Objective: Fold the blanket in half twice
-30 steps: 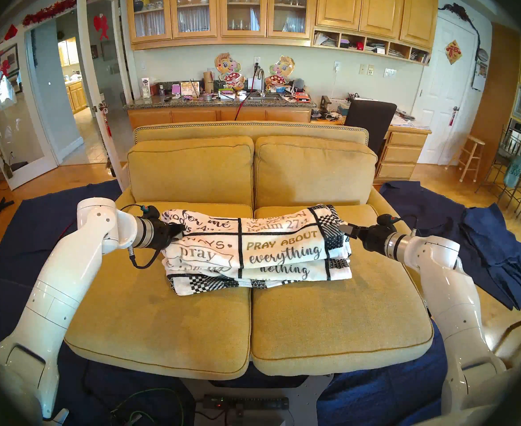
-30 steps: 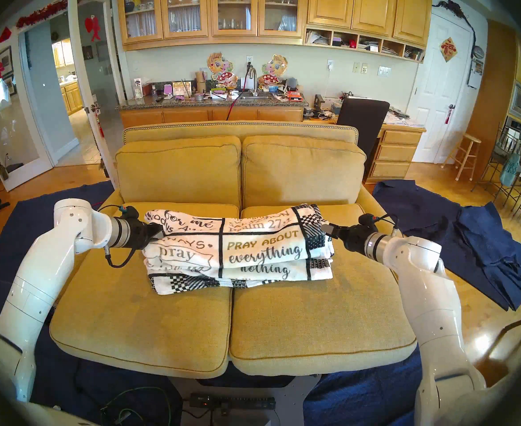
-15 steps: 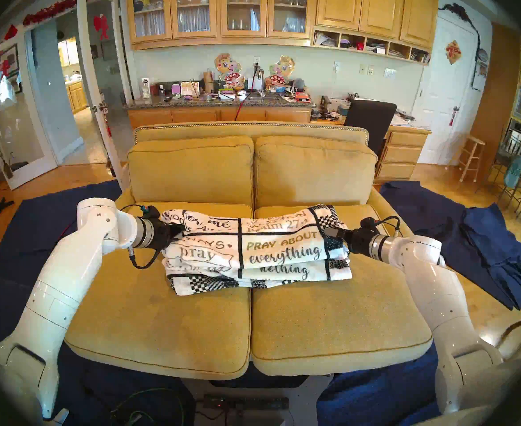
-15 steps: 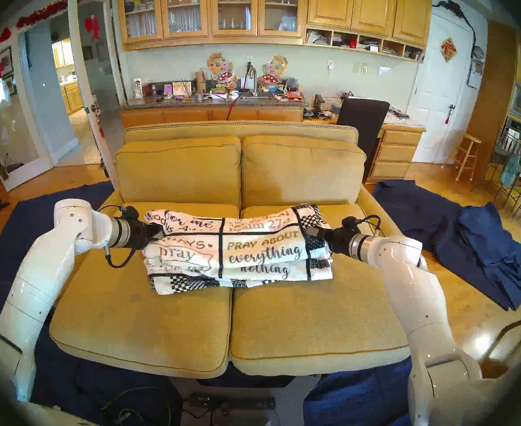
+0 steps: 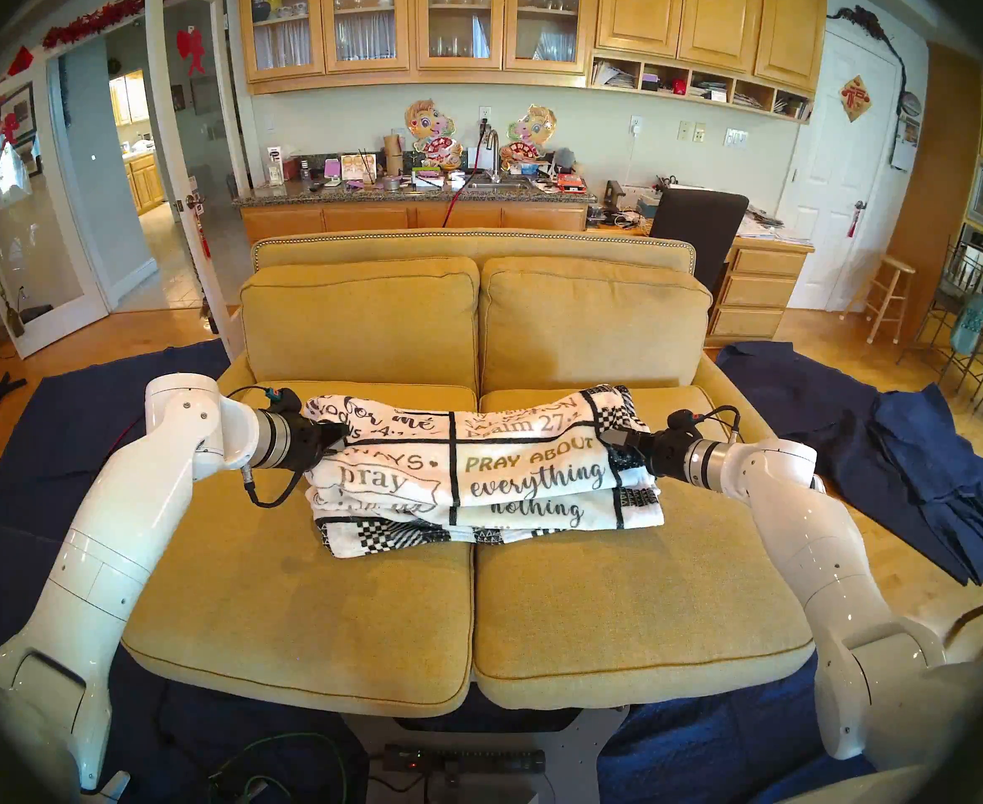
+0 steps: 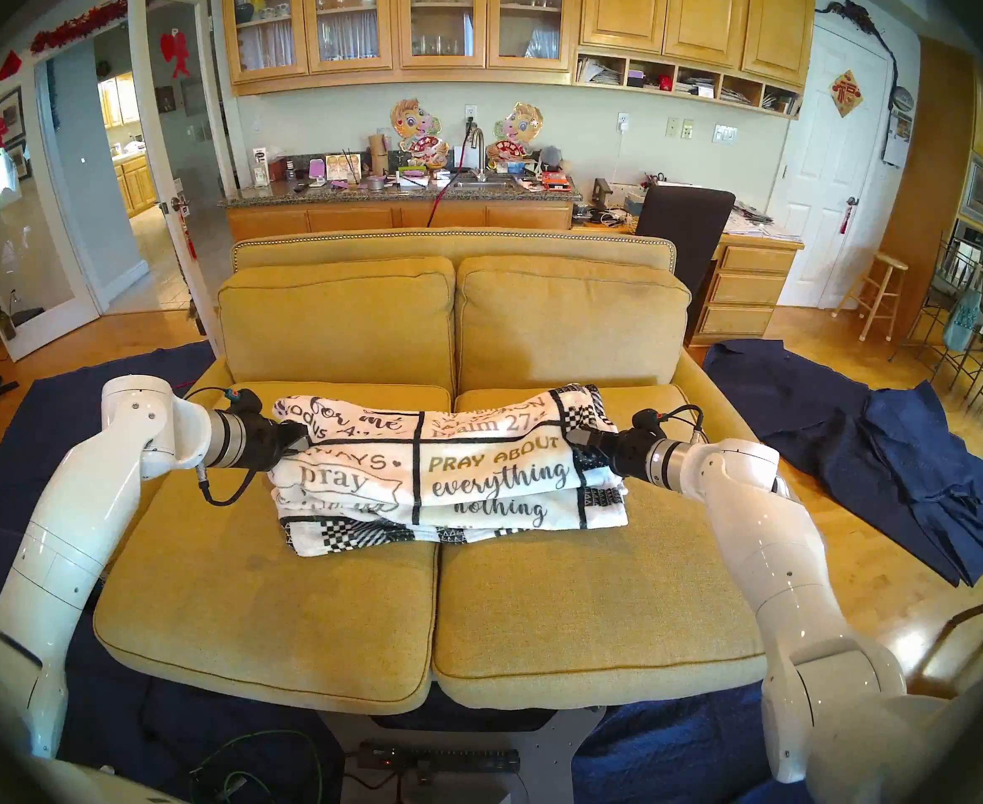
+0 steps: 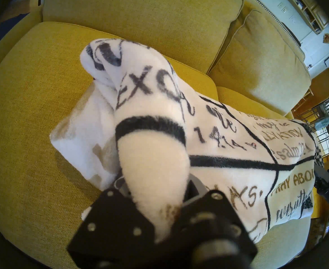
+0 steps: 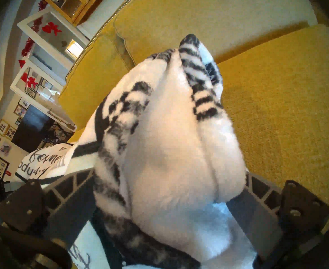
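- The blanket [image 5: 477,472] lies folded in a long thick bundle across the two seat cushions of the yellow sofa [image 5: 361,600]. It is white and fluffy, with black lines, black and gold words, and a checkered edge.
- The left gripper [image 5: 335,436] is at the blanket's left end. Its jaws are pinched tight on a puffy fold of the white cloth — in the left wrist view the fold bulges up out of the black gripper [image 7: 159,200].
- That end of the blanket is pulled up a bit higher than the layers under it.
- The right gripper [image 5: 614,440] is at the blanket's right end, by the checkered edge. Its jaws stand wide apart.
- In the right wrist view a fat lump of blanket [image 8: 169,146] sits between the two grey fingers [image 8: 256,208] — the cloth touches them, but they have not squeezed it.
- Both arms reach in from the sides, one at each end of the bundle.
- Dark blue cloths [image 5: 912,466] lie on the floor to the right of the sofa, well apart from the blanket.
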